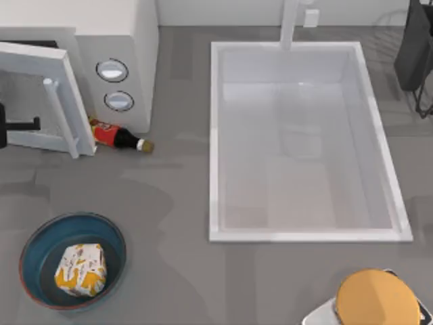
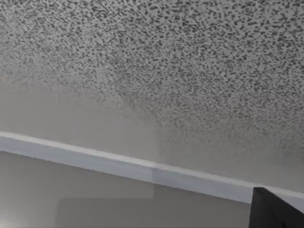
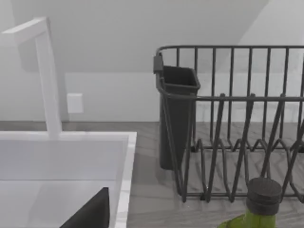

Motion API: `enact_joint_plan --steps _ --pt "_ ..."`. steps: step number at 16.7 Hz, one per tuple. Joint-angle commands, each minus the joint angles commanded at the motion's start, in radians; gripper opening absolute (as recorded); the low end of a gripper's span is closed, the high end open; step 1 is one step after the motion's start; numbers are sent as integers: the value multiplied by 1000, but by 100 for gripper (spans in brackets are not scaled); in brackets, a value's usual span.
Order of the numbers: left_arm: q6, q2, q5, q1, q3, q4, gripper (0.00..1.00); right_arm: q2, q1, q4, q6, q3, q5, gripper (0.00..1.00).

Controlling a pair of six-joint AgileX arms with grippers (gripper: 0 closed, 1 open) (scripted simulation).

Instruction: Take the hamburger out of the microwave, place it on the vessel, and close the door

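Note:
The hamburger (image 1: 81, 269), a white-wrapped parcel with orange patches, lies inside the vessel (image 1: 40, 244), a teal bowl with a dark rim at the front left of the table. At the back left stands the white microwave (image 1: 128, 40). Its door (image 1: 27, 101) hangs partly open, with the bar handle (image 1: 61, 115) facing the table. My left gripper (image 1: 13, 125) is a black shape at the top view's left edge, against the door's outer face. A dark part of my left gripper (image 2: 275, 209) and of my right gripper (image 3: 90, 213) edges into each wrist view.
A dark sauce bottle (image 1: 118, 137) lies by the microwave's front corner, under the door's swing. The white sink (image 1: 304, 237) with its faucet (image 1: 289, 24) fills the middle. A black dish rack (image 3: 228, 118) stands at the back right, a green bottle (image 3: 259, 204) before it. An orange disc (image 1: 375, 298) sits at the front right.

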State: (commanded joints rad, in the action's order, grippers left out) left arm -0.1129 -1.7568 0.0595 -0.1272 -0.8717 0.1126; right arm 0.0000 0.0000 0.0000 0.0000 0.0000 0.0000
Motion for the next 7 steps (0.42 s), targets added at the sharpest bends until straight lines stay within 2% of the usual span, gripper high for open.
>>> enact_joint_plan --steps 4,7 --pt "50 -136 -11 76 -137 -15 0 0 0 0 0 0 0 100" --pt "81 -173 -17 107 -175 -20 0 0 0 0 0 0 0 100"
